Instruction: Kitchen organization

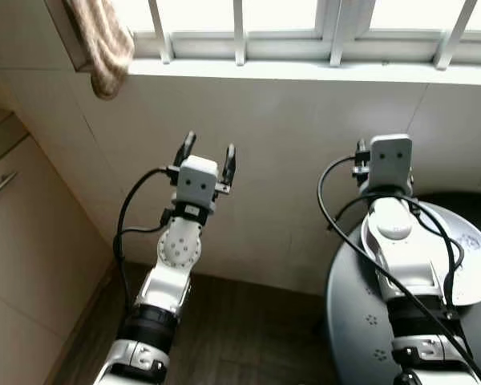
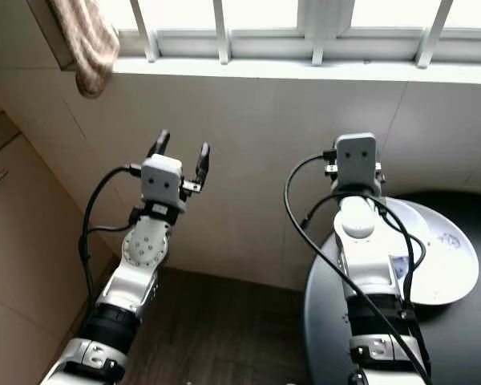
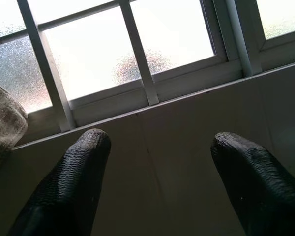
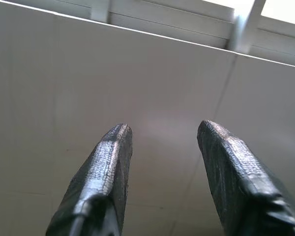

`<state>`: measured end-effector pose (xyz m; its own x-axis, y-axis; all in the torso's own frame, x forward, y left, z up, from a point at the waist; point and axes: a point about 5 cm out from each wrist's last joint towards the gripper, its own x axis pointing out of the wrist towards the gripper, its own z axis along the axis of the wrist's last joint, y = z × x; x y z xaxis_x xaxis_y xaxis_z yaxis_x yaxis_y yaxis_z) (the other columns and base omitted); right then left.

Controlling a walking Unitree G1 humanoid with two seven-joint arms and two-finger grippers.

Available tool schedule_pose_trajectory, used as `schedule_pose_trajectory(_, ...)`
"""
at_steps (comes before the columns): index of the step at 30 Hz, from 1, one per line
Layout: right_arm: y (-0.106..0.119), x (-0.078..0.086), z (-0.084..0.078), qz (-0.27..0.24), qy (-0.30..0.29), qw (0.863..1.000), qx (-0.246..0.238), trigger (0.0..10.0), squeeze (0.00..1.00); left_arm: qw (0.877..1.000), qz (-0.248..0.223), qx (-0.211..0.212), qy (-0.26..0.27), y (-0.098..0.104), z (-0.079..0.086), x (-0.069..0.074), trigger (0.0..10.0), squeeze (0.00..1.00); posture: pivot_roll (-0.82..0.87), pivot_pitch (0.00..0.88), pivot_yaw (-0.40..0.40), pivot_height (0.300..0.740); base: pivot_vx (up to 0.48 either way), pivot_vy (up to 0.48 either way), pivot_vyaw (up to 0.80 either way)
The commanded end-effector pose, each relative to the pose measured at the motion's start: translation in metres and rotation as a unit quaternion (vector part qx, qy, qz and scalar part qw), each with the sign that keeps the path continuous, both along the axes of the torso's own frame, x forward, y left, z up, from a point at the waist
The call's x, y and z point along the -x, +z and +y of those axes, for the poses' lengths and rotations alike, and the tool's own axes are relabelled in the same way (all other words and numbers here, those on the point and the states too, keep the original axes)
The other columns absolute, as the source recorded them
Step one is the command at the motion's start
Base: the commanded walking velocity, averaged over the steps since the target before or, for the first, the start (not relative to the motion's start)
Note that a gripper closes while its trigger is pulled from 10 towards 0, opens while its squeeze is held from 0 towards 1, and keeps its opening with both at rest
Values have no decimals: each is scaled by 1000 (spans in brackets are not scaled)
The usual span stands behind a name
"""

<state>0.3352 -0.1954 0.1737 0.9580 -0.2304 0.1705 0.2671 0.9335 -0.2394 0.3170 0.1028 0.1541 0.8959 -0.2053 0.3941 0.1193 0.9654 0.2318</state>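
Both end effectors hang raised and empty before a tiled wall: left end effector [image 1: 208, 157] beneath a hanging cloth [image 1: 103, 44], fingers apart; right end effector [image 4: 162, 162], likewise spread, above a white plate [image 2: 445, 257] on the dark round tabletop [image 2: 325, 321], apparently awaiting sorting.

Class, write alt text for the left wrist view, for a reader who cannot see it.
Two black fingers of the open left gripper point up at a pale tiled wall below a bright frosted window. A beige cloth hangs at one edge.
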Motion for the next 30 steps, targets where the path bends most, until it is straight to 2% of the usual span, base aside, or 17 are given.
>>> schedule_pose_trajectory(1, -1, -3, -2, 10, -11, 1000, -6, 10000, 0, 1000, 2, -5, 4, 1, 3, -2, 10000, 0, -178, 0, 47, 740, 0, 0, -800)
schedule_pose_trajectory(3, -3, -3, -7, 17, -21, 1000, -12, 10000, 0, 1000, 1, -9, 3, 0, 3, -1, 10000, 0, -178, 0, 47, 740, 0, 0, -556)
schedule_pose_trajectory(5, -8, -4, -10, 40, -26, 999, 3, 10000, 0, 1000, 1, -10, 0, 0, 2, -1, 10000, 0, -177, 0, 47, 740, 0, 0, 0)
schedule_pose_trajectory(10, -14, -4, -13, 60, -31, 998, -8, 10000, 0, 1000, 4, -13, -3, -1, 0, -1, 10000, 0, -177, 0, 47, 740, 0, 0, 0)
schedule_pose_trajectory(11, -17, -4, -20, 71, -49, 996, -17, 10000, 0, 1000, 6, -15, -4, -2, 0, -1, 10000, 0, -177, 0, 47, 740, 0, 0, 0)
schedule_pose_trajectory(13, -18, -4, -22, 74, -54, 996, -19, 10000, 0, 1000, 6, -15, -4, -2, 1, -1, 10000, 0, -177, 0, 47, 740, 0, 0, 0)
schedule_pose_trajectory(14, -20, -4, -32, 86, -73, 993, -36, 10000, 0, 1000, 8, -17, -3, -3, 1, -1, 10000, 0, -175, 0, 48, 740, 0, 0, -800)
schedule_pose_trajectory(16, -22, -4, -40, 94, -87, 990, -52, 10000, 0, 1000, 10, -18, -3, -3, 2, -1, 10000, 0, -175, 0, 48, 740, 0, 0, -800)
schedule_pose_trajectory(17, -22, -4, -49, 99, -97, 989, -46, 10000, 0, 1000, 12, -19, -3, -4, 1, -1, 10000, 0, -175, 0, 48, 740, 0, 0, -800)
schedule_pose_trajectory(18, -22, -4, -49, 99, -97, 989, -46, 10000, 0, 1000, 12, -19, -3, -4, 1, -1, 10000, 0, -175, 0, 48, 740, 0, 0, -800)
schedule_pose_trajectory(20, -22, -4, -54, 108, -81, 990, -42, 10000, 0, 1000, 13, -20, -4, -5, 1, -1, 10000, 0, -176, 0, 50, 740, 0, 0, -400)
schedule_pose_trajectory(23, -26, -7, -53, 137, -35, 990, -25, 10000, 0, 1000, 15, -22, -7, -6, 0, -1, 10000, 0, -182, 0, 55, 740, 0, 0, 0)
schedule_pose_trajectory(26, -29, -8, -54, 155, -15, 987, -23, 10000, 0, 999, 17, -25, -10, -6, -1, -2, 10000, 0, -182, 0, 55, 740, 0, 0, 0)
schedule_pose_trajectory(28, -33, -9, -51, 180, 37, 983, 5, 10000, 0, 999, 18, -25, -11, -6, -2, -3, 10000, 0, -186, 0, 61, 740, 0, 0, 0)
schedule_pose_trajectory(30, -32, -11, -57, 184, 49, 982, 11, 10000, 0, 999, 18, -27, -12, -5, -3, -3, 10000, 0, -183, 0, 59, 740, 0, 0, 0)
